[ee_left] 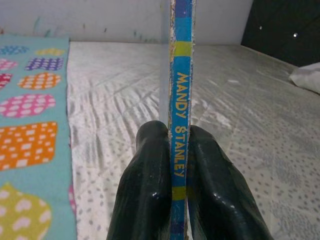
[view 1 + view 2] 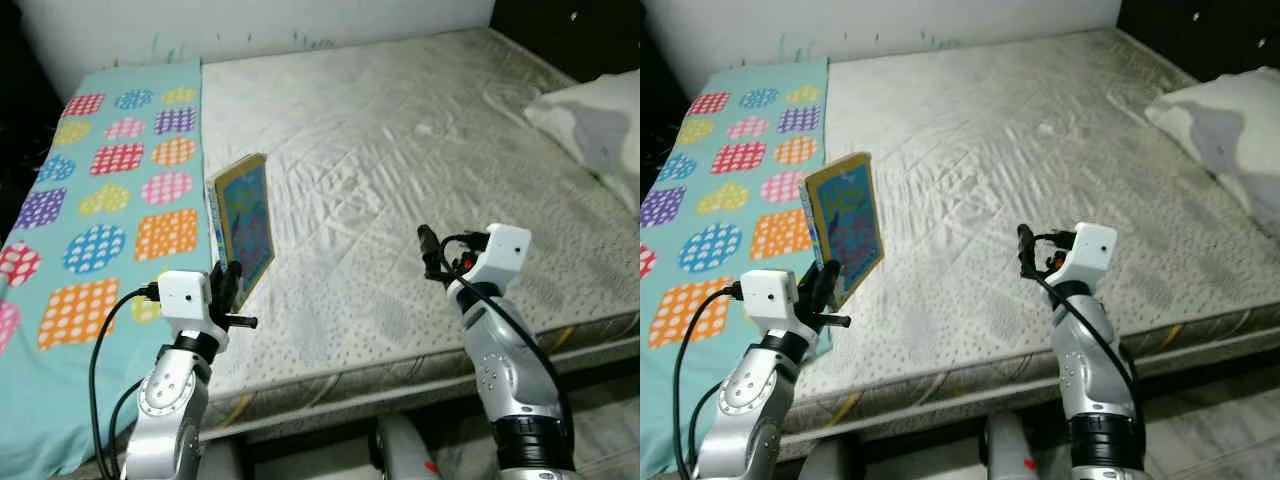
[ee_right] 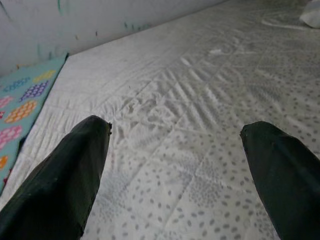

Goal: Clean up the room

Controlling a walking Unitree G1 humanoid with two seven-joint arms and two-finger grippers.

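The bed (image 2: 400, 180) spreads before me, a broad bare mattress in pale quilted fabric, creased in diagonal lines and speckled with small grey dots near its front edge. Along its left side lies a turquoise blanket (image 2: 110, 190), soft and flat, printed with rounded patches of orange, pink, purple, yellow and blue, each filled with white dots or checks. At the far right corner sits a white pillow (image 2: 595, 125) with a grey blotch, plump and rumpled.

The book (image 2: 245, 220) is the thing I am tidying. It is a thin, stiff picture book with a yellow border and a busy blue cover, and it stands tilted upright above the seam between blanket and mattress, lifted off the bed by its lower end. My left gripper (image 2: 226, 283) is clamped on it: in the left wrist view the two black fingers (image 1: 150, 185) press both faces just beside the blue spine, which reads "MANDY STANLEY".

My right gripper (image 2: 430, 252) hovers over the front of the mattress, its fingers spread wide, holding nothing.

I judge the pick is done and carrying off is the step in hand. The next move calls for a steady pinch, since the slim glossy cover could slip or swing.
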